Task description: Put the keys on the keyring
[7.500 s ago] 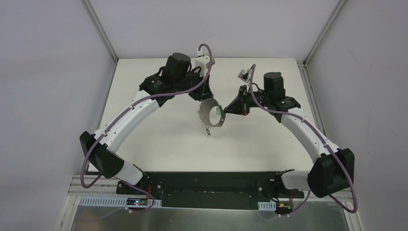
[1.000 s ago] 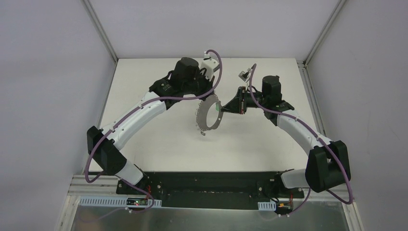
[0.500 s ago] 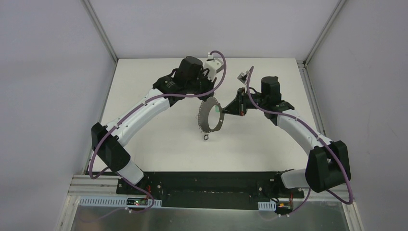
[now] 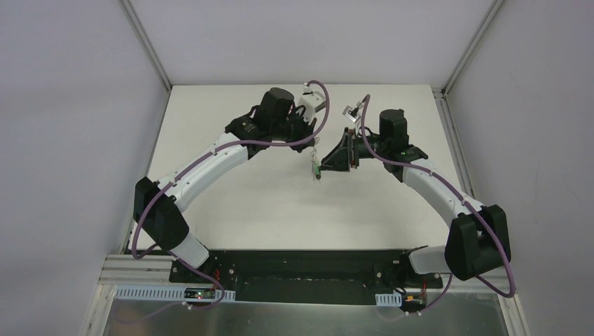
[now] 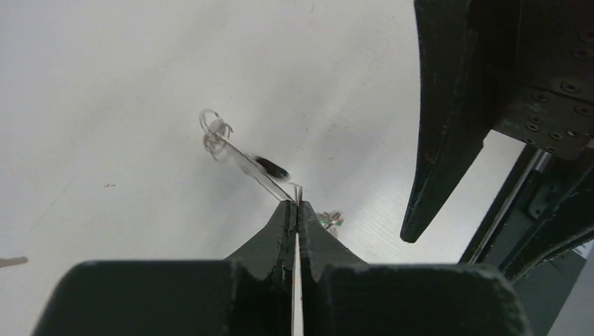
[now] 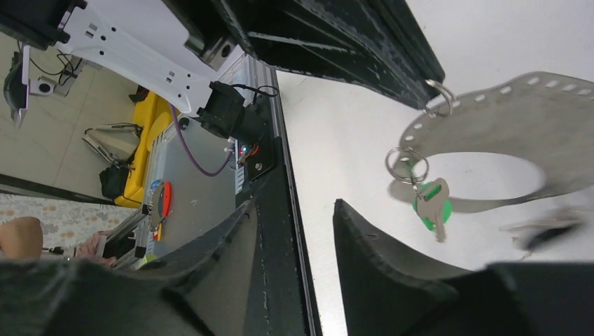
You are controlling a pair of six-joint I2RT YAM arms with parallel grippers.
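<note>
Keyring (image 6: 490,105): hanging in the air above the desk (image 4: 231,189), between the two arms.
Left fingers (image 5: 288,211): clenching the hoop's thin rim.
Right fingers (image 6: 348,218): standing parted just beside the hoop, grasping nothing.
Green key (image 6: 432,203): dangling from a small split ring on the hoop.
Handling: the hoop is looking light, thin, springy and slick, probably swinging when nudged; taking hold on the flat band, away from the loops, is looking safest.
</note>
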